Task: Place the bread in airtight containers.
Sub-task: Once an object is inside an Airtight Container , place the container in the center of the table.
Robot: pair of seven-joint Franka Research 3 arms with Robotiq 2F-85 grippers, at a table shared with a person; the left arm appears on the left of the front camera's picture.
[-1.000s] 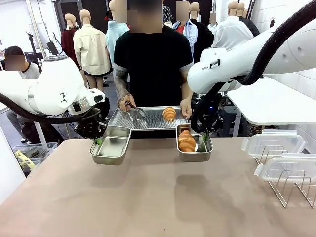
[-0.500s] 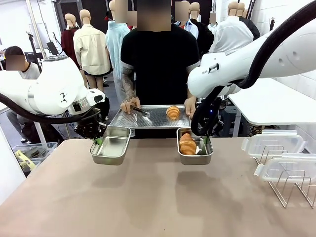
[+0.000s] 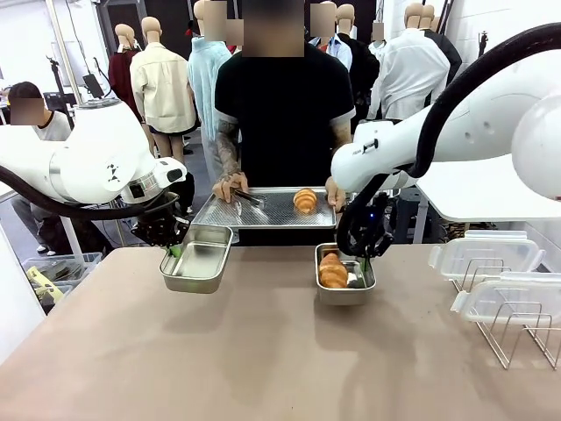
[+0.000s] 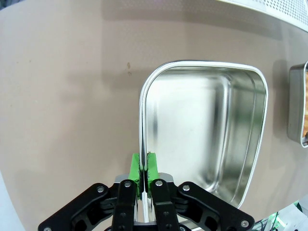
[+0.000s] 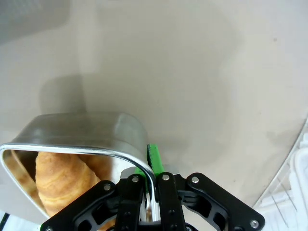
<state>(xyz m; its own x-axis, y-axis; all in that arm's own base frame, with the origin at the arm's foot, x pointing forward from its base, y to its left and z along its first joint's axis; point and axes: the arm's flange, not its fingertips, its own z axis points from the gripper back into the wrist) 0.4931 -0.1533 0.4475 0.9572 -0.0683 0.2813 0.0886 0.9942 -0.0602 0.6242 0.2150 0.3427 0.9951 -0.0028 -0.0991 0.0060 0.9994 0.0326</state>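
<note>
Two shallow stainless-steel tins are pinched by the rim: left gripper (image 4: pixel 143 162) with green pads on the empty tin (image 4: pixel 202 130) at ten o'clock, right gripper (image 5: pixel 150 166) on the one-o'clock tin (image 3: pixel 345 296) carrying a golden-brown ridged croissant (image 3: pixel 332 271). Second croissant (image 3: pixel 305 200) lies on the twelve-o'clock steel tray (image 3: pixel 254 212).

Setting: a matte brown tabletop (image 3: pixel 263 360) spans the foreground; a white table (image 3: pixel 500 206) stands at right, below a plain white wall (image 3: pixel 491 13). Lighting is even and diffuse.
</note>
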